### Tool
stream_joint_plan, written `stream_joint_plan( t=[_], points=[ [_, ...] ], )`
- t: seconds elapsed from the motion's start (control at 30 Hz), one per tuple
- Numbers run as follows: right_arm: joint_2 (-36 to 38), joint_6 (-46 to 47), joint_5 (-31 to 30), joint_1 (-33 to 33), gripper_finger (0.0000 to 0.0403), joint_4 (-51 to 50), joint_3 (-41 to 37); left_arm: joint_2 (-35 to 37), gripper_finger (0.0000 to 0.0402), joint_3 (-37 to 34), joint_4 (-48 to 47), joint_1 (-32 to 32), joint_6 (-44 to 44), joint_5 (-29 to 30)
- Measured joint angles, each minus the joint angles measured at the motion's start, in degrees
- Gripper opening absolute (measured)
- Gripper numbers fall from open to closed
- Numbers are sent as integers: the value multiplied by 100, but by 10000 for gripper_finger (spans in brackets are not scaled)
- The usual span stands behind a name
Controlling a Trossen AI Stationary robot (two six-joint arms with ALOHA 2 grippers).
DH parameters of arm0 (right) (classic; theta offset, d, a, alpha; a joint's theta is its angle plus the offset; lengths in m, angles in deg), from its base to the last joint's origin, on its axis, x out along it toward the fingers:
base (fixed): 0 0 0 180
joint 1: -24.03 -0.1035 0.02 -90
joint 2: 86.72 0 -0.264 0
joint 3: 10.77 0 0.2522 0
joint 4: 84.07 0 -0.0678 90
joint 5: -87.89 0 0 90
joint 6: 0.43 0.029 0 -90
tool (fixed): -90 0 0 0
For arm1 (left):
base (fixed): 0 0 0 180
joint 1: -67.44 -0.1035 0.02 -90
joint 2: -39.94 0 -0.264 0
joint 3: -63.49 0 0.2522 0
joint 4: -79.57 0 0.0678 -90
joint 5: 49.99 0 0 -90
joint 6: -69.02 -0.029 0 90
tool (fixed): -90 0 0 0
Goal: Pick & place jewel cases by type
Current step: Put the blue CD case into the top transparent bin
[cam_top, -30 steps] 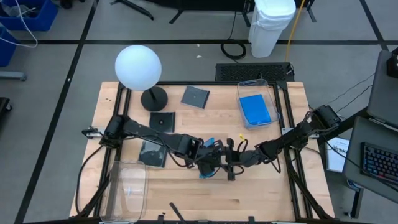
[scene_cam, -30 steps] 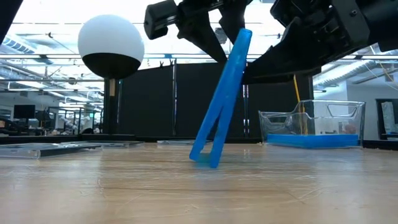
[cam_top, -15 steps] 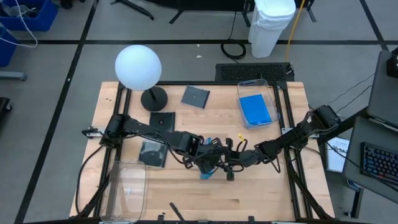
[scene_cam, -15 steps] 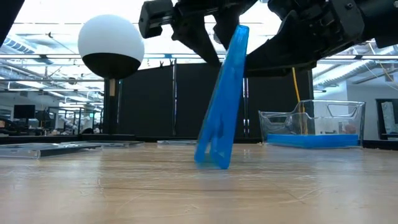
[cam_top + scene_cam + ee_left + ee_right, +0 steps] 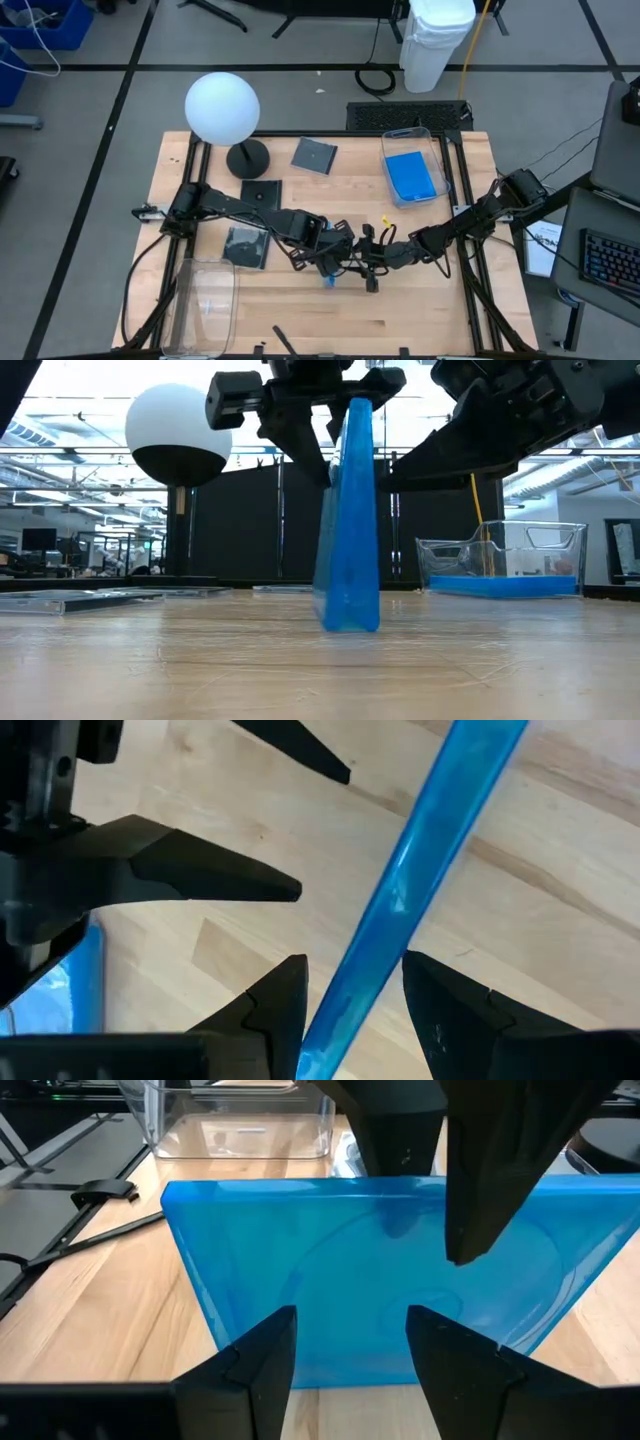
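High view: found the upright blue jewel case standing on edge on the tabletop, about midway between its left and right edges and closer to the near edge. Saw the left gripper part open around it from above and the right gripper just beside it, fingers spread and holding nothing. Noted a second blue jewel case lying flat in the clear bin by the far right corner. Noted also an empty clear bin at the near left corner, a globe lamp at the far left, and three dark cases lying flat: a grey jewel case, a black jewel case and a dark jewel case.

Low view: saw the upright blue jewel case vertical, bottom edge on the wood, top edge between the left gripper's open fingers.

Left wrist view: saw the thin edge of the case running between that arm's fingers, with the other arm's open fingers beyond.

Right wrist view: faced the broad side of the case, just past the open right gripper.
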Motion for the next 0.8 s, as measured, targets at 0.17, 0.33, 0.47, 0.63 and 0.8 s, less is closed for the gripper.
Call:
stream_joint_plan(
  t=[0.17,0.33,0.47,0.63,0.8],
  points=[
    [0,2,2,-12,183,-60,0,0,128,0,-135,3,42,0],
    [0,83,-2,-13,183,-85,0,0,34,0,-142,-13,436,-4],
    [177,391,-16,-36,183,-423,0,0,34,-2,-176,-23,1144,22],
    [786,824,-4,-102,183,-1694,-3,0,34,-2,-159,95,1314,243],
    [1575,1483,-40,-279,183,-3153,-9,230,34,-2,-31,165,1452,306]
  ],
)
